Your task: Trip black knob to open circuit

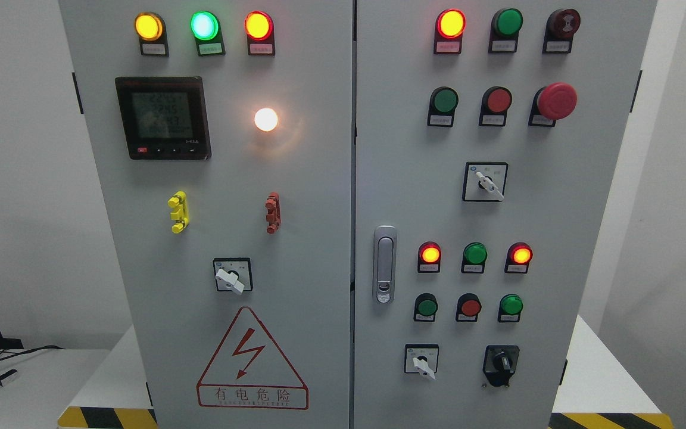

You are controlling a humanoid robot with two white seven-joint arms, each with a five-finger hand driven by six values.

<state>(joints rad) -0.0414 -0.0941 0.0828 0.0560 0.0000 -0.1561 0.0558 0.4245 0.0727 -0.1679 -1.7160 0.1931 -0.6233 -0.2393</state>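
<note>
The black knob [501,363] sits low on the right door [438,196] of the cabinet, with bare grey panel to its right and below it. A white switch [421,360] stands to its left, well apart, and a row of three round buttons [468,307] stands above it. The door handle [384,263] sticks out further left, near the middle seam.

bright, even light | sharp focus | white lamp [266,119] blooms with glare
</note>
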